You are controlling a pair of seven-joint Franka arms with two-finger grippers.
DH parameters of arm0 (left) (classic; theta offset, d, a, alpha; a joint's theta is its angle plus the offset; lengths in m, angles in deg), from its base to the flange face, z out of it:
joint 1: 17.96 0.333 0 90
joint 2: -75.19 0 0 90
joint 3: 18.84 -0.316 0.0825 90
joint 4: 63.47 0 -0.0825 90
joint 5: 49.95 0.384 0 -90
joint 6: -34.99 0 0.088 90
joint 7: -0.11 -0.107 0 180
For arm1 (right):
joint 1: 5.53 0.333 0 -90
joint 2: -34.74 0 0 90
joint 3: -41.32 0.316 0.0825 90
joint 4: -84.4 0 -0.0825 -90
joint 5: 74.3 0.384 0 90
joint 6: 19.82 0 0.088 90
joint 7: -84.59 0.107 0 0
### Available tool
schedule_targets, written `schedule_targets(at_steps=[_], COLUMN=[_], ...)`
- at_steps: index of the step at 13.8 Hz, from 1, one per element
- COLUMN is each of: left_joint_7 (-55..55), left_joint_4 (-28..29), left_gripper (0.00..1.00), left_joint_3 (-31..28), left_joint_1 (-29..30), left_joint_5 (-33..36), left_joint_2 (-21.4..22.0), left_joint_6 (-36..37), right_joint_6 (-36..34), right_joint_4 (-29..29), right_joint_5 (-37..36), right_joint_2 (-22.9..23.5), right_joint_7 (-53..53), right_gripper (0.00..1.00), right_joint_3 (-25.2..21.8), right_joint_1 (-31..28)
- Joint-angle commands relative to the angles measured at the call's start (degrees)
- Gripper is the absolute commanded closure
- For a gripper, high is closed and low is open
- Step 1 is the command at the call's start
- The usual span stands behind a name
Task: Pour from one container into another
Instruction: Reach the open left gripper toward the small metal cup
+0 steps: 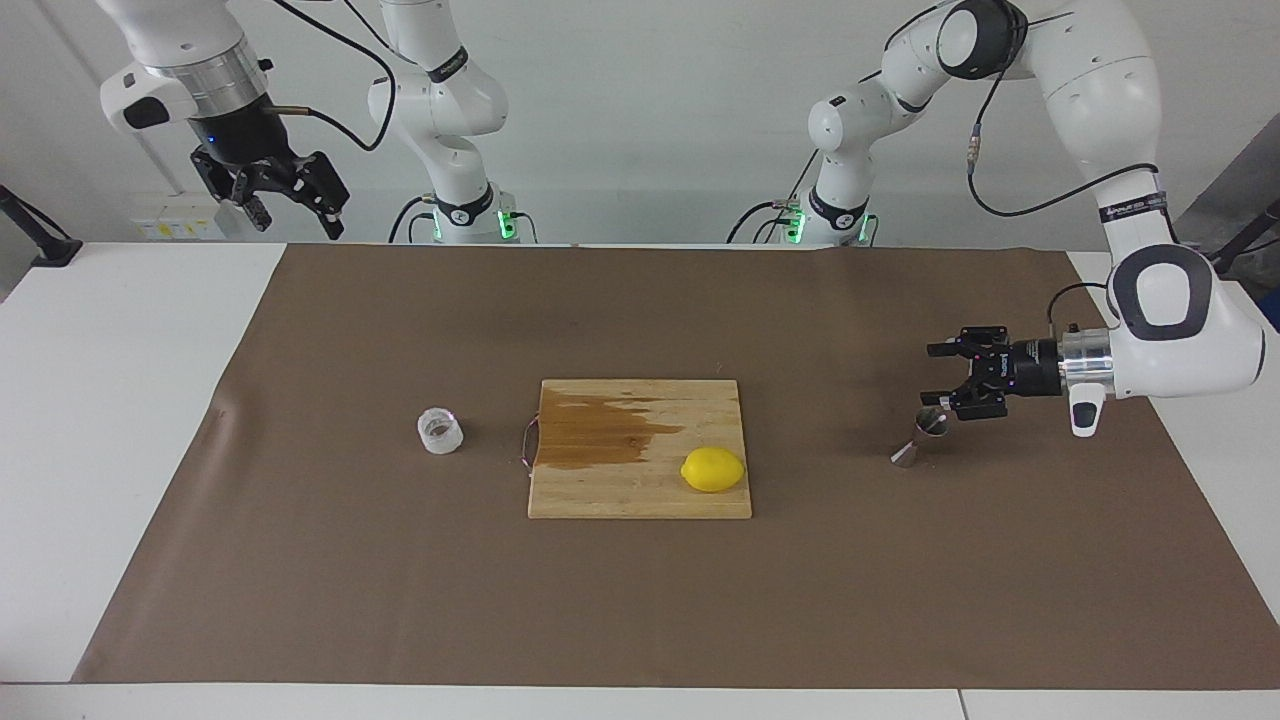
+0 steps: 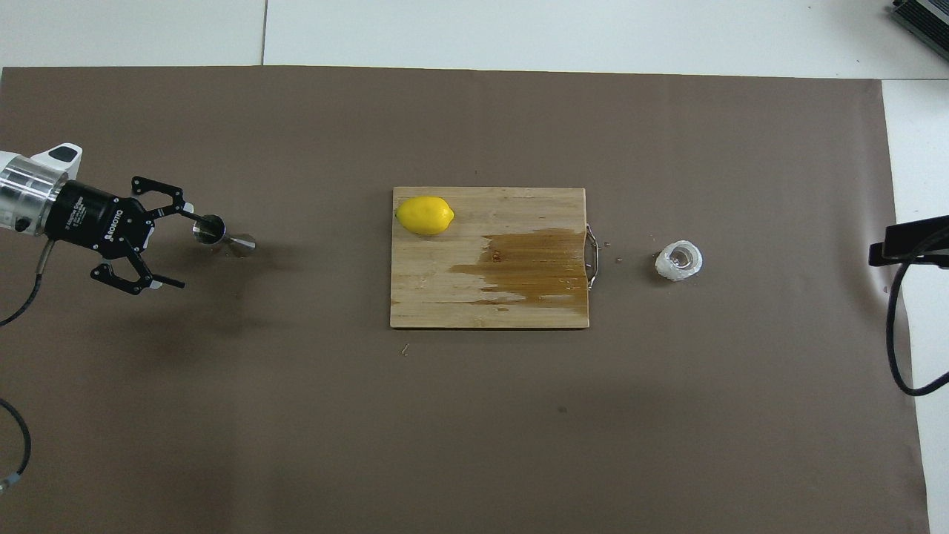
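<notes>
The small whitish textured glass cup (image 1: 440, 431) (image 2: 678, 260) stands on the brown mat toward the right arm's end, with a little brown inside. The steel jigger (image 1: 920, 440) (image 2: 222, 236) stands on the mat toward the left arm's end. My left gripper (image 1: 930, 374) (image 2: 182, 248) lies level and open, low over the mat beside the jigger, with one fingertip (image 2: 194, 217) at the jigger's rim. I cannot tell whether it touches. My right gripper (image 1: 297, 225) waits open, raised high over the right arm's end of the table, holding nothing.
A wooden cutting board (image 1: 640, 495) (image 2: 445, 297) with a brown wet stain lies mid-mat between the two containers. A lemon (image 1: 713, 469) (image 2: 425, 215) sits on the board's corner. The brown mat (image 1: 640, 600) covers most of the white table.
</notes>
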State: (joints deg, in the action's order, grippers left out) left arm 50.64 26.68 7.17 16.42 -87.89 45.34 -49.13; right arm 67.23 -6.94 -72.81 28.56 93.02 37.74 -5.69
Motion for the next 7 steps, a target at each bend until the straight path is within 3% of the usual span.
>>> schedule_targets(at_steps=[1,4,7], left_joint_7=[2.38,2.47,3.25], left_joint_4=[-1.73,-3.39,-7.44], left_gripper=[0.0,0.0,0.0], left_joint_3=[9.83,10.02,10.11], left_joint_1=[7.61,7.63,7.45], left_joint_5=[0.4,3.04,3.13], left_joint_2=[-4.51,-6.53,-11.19], left_joint_6=[-4.1,-5.88,-5.8], right_joint_6=[-1.01,-1.01,-0.92], right_joint_4=[0.2,0.2,0.2], right_joint_5=[0.62,0.62,0.62], right_joint_2=[-0.41,-0.41,-0.41], right_joint_7=[-0.96,-0.96,-0.96], right_gripper=[0.0,0.0,0.0], right_joint_3=[-0.2,-0.2,-0.2], right_joint_1=[-0.29,-0.29,-0.29])
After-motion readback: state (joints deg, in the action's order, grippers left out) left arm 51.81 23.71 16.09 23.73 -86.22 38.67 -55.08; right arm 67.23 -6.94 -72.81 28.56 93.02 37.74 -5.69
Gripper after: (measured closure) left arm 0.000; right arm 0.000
